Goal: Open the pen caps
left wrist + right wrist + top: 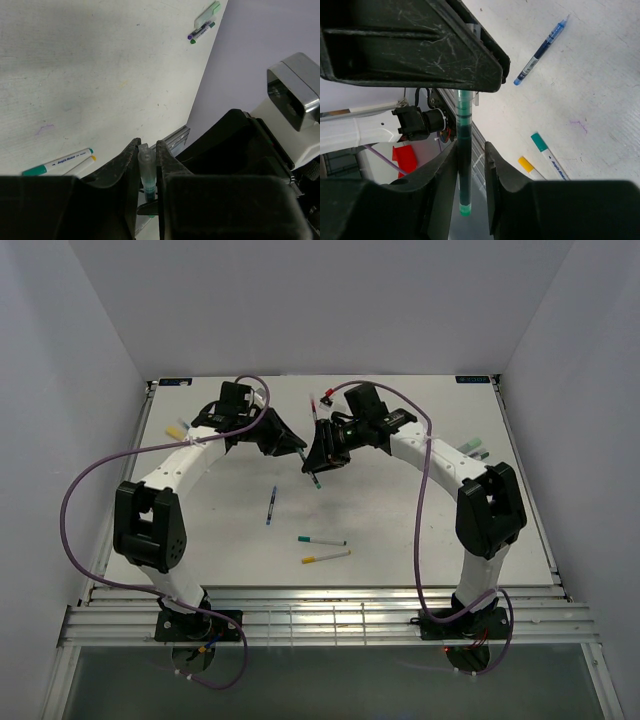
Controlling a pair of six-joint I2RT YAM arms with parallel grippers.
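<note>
**A:** Both arms are up over the table (430,530), meeting just beyond the blue pen (271,506), towards the right arm's side of it. Between them, in the air, is the green pen (464,170).

**B:** And the left gripper (147,150) has hold of it. From its own wrist camera the two fingers are pinched tight on the clear cap (145,162), one pad each side, no daylight.

**A:** The right gripper (471,150)?

**B:** Harder call. Its fingers straddle the green barrel partway along. One pad looks to touch, but there's a sliver of gap on the other side. I can't tell whether that's a real grip or a loose bracket.

**A:** So the step in hand, as I read it, is the pull-apart. Cap pinned by one arm, barrel lined up for the other, cap not yet off.

**B:** Agreed. The next move calls for a firm squeeze on the barrel, then a straight pull along the pen's length, the two arms drawing apart. Any sideways twist and the barrel could slip, or jam in the cap.

**A:** Plenty left after that. Nearer the arm bases than the blue pen lie a green-capped white pen (322,540) and a yellow-capped white pen (327,557), side by side, caps on. Whether the blue pen has its cap, I can't make out.
</note>
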